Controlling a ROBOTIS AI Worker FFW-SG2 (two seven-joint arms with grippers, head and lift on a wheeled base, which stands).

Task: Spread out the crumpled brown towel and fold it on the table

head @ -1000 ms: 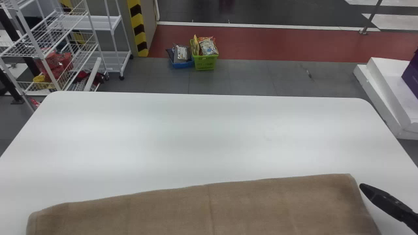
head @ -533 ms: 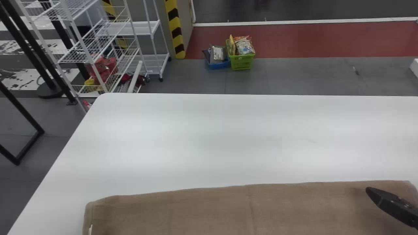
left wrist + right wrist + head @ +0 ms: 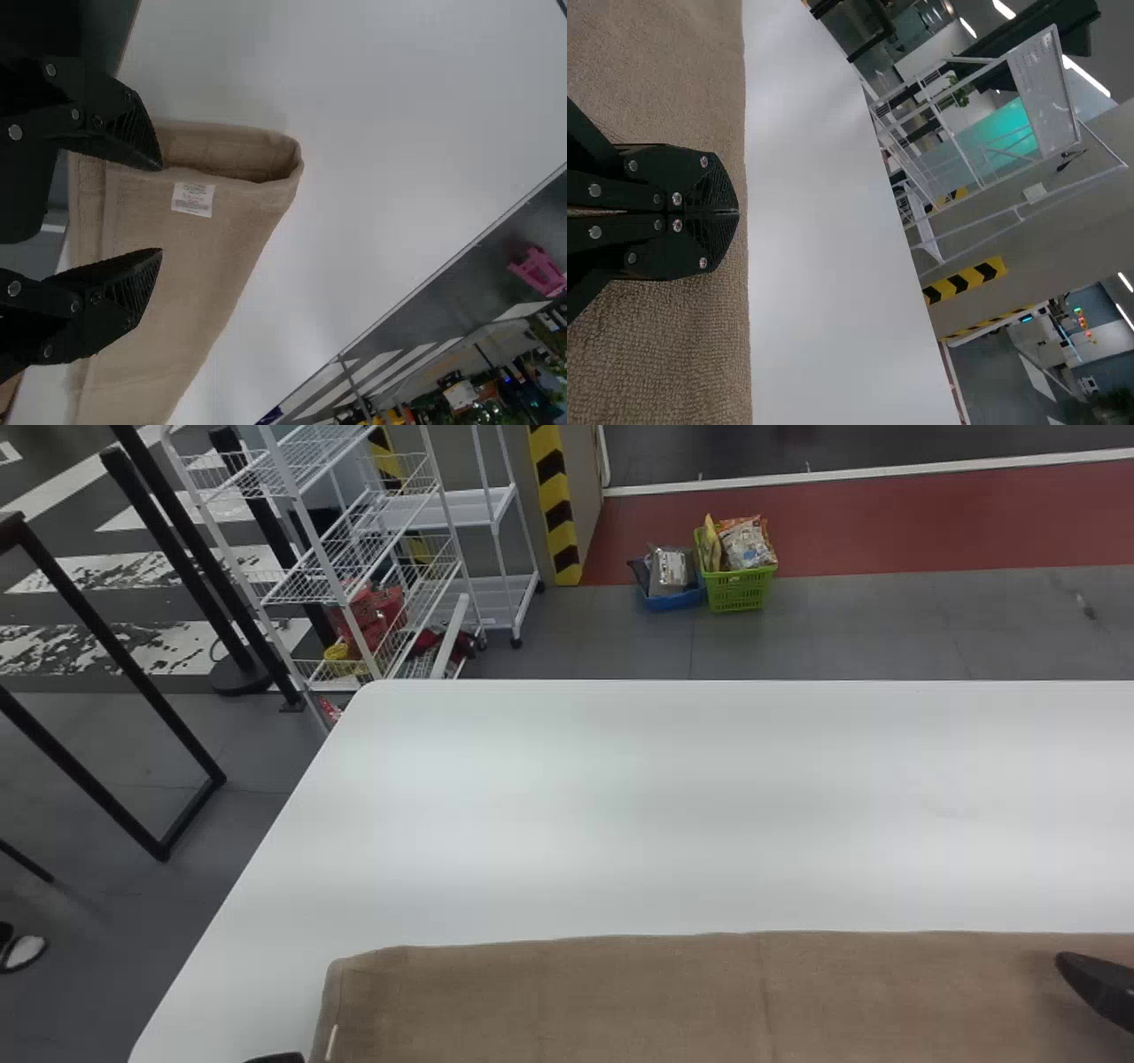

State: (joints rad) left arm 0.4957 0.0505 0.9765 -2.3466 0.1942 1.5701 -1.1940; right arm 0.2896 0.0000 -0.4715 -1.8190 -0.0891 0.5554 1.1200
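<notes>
Presumably soft and light, the brown towel [image 3: 709, 1001] lines the head view's lower edge on the table [image 3: 709, 806], its layered lower-left end likely the best hold; the left claw [image 3: 161, 210] gapes empty, the right claw [image 3: 737, 212] pinched together.

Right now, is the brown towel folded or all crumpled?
Folded: the towel lies smooth, and a gap between layers shows near its white label.

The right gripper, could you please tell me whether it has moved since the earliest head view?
Yes, to the left: in the head view, the right gripper has shifted leftward relative to the green basket on the floor.
</notes>
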